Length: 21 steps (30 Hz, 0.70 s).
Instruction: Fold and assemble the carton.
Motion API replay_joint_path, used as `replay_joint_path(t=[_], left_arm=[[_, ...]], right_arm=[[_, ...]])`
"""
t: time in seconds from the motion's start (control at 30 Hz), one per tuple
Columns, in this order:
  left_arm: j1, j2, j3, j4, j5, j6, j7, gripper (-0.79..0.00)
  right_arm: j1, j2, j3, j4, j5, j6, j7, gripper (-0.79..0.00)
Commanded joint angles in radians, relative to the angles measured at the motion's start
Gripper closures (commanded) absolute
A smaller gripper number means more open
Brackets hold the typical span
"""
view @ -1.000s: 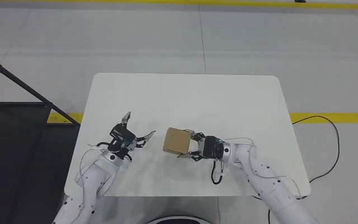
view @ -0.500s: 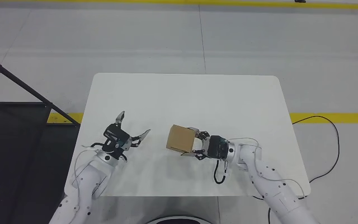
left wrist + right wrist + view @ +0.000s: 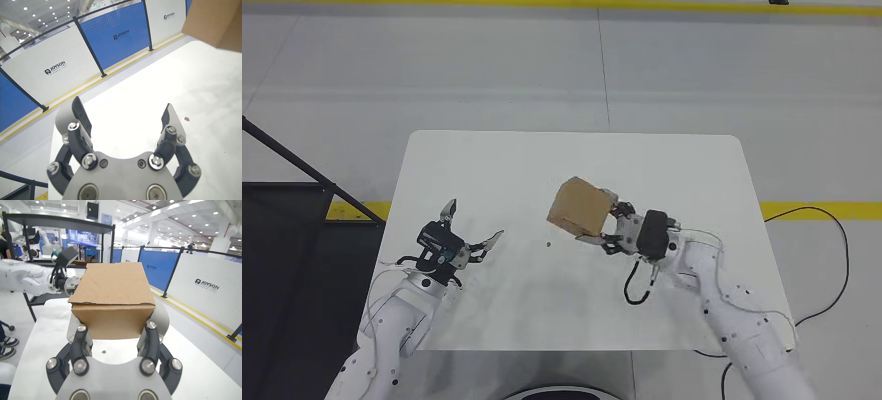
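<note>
On the left, the left gripper (image 3: 473, 222) had shifted only slightly to the left above the white rectangular table (image 3: 662, 170) and was now still, and its two fingers stood spread wide with nothing between them, as the left wrist view (image 3: 122, 106) confirmed. It stood well apart from the work, so it was probably done with its share of the folding for now. Between the arms a tiny brown speck (image 3: 546, 241), likely a cardboard crumb, lay on the bare table. To the right of it, the small brown cardboard carton (image 3: 582, 205) had been lifted off the surface and carried away from the near edge toward the middle of the table; it hung tilted in the air above the table. The right gripper (image 3: 604, 225) held it with one finger clamped on each of two opposite sides, and in the right wrist view the carton (image 3: 113, 298) showed a flap folded shut along a rough seam. The faces in sight looked closed, which suggested the assembly was nearly or wholly finished, though the far faces could not be judged. A black cable (image 3: 627, 295) looped down from the right wrist, close to the table. Nothing stood between the carton and the open table beneath it.
</note>
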Motion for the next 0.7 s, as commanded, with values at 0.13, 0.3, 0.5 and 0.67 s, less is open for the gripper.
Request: replay_joint_path(t=[0.13,0.3,0.5,0.67], left_arm=[[0.000,0.000,0.000,0.000,0.000,0.000,0.000,-0.785],[0.000,0.000,0.000,0.000,0.000,0.000,0.000,-0.785],[0.000,0.000,0.000,0.000,0.000,0.000,0.000,-0.785],[0.000,0.000,0.000,0.000,0.000,0.000,0.000,-0.785]], right_arm=[[0.056,0.000,0.063,-0.005,0.132,-0.023,0.033,0.000],[0.087,0.007,0.136,-0.023,0.221,-0.049,0.038,0.000],[0.147,0.011,0.200,-0.002,0.391,-0.124,0.067,0.000],[0.214,0.009,0.226,0.026,0.535,-0.148,0.130,0.000]])
